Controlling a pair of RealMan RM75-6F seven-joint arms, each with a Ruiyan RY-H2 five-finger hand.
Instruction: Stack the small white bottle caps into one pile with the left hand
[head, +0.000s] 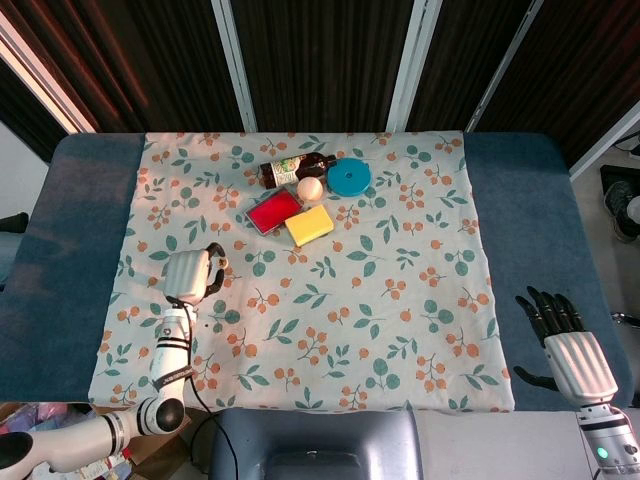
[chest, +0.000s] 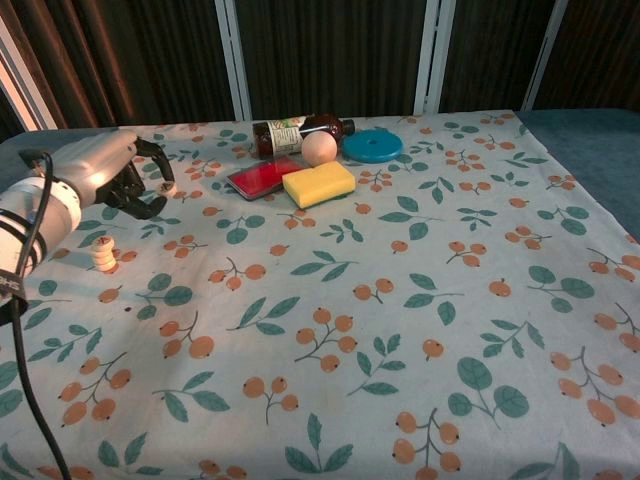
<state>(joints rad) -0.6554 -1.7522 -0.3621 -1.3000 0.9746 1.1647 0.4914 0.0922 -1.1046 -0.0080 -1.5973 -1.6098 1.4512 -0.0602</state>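
White cap (chest: 167, 186) pinched in raised left hand's (chest: 115, 172) curled fingers (chest: 150, 205).

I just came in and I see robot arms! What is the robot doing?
The robot's left hand is lifted above the flowery tablecloth, pinching a small white bottle cap. Below it stands a little pile of white caps it is building. Its right hand waits open at the table's right side, holding nothing.
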